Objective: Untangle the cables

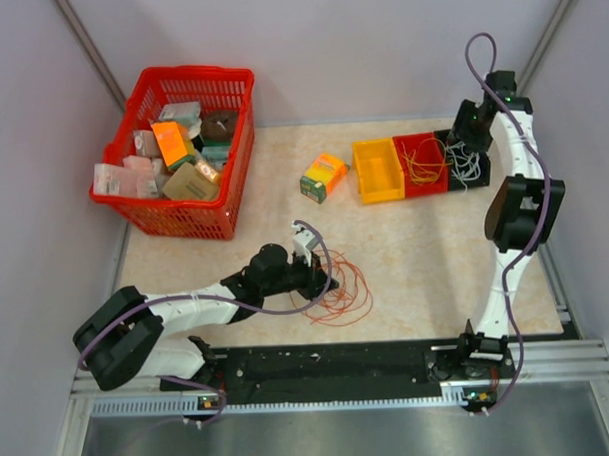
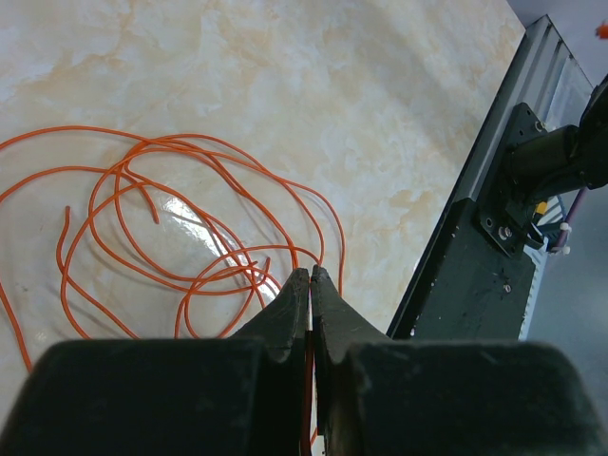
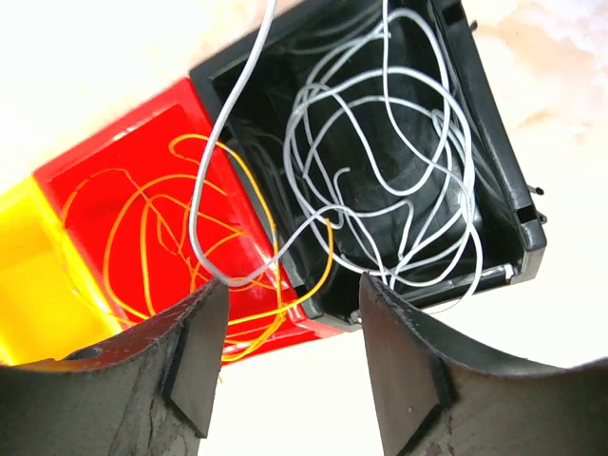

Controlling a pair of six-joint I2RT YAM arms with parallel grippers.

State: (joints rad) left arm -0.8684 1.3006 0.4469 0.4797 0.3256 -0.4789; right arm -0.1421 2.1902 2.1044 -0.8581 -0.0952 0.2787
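Cables, thin, orange, glossy, loosely looped

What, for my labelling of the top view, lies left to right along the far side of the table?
red basket → orange-and-green box → yellow bin → red bin → black bin

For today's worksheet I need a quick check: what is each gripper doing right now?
Left gripper: closed, pinching a strand of the orange cable.
Right gripper: open, holding nothing, over the white cables.
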